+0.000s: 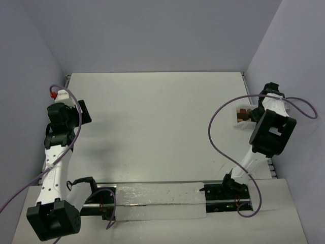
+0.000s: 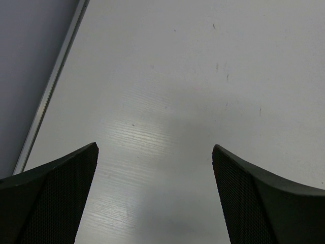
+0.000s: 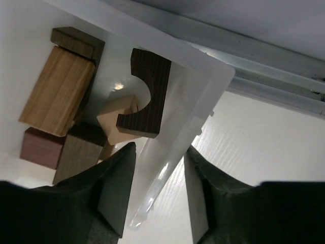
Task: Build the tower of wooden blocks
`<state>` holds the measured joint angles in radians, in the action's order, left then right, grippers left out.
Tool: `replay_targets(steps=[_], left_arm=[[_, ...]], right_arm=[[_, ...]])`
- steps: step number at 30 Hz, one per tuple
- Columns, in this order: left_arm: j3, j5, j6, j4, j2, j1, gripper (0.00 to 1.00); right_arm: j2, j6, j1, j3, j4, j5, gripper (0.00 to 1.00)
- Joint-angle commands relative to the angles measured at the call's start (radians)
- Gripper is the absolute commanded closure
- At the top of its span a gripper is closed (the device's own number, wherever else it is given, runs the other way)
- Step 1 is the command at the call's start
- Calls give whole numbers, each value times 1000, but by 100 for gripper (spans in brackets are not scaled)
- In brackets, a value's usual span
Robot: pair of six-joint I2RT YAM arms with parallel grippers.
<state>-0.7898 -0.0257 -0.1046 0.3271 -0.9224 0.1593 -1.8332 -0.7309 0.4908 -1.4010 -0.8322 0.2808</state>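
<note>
Straddles the wall of the white tray (image 3: pixel 188 101) with the right gripper (image 3: pixel 160 150), jaws partly closed, one finger each side; cannot tell whether pinching it. Holds the left gripper (image 2: pixel 156 147) spread wide above the table (image 2: pixel 177 61), touching nothing. Shows the wood blocks (image 3: pixel 56 91) jumbled inside that tray.
</note>
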Motion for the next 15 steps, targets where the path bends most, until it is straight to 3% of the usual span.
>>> replay_targets(steps=[1, 6, 8, 15], left_arm=[[-42, -26, 17, -18, 23, -3, 1], [-39, -33, 25, -19, 30, -3, 1], [-40, -33, 27, -16, 32, -3, 1], [-25, -52, 43, -3, 58, -3, 1]], right_arm=[[-36, 26, -2, -17, 13, -13, 54], [-17, 68, -72, 24, 60, -39, 79], [-6, 88, -128, 26, 70, -24, 98], [31, 149, -382, -21, 93, 59, 100]])
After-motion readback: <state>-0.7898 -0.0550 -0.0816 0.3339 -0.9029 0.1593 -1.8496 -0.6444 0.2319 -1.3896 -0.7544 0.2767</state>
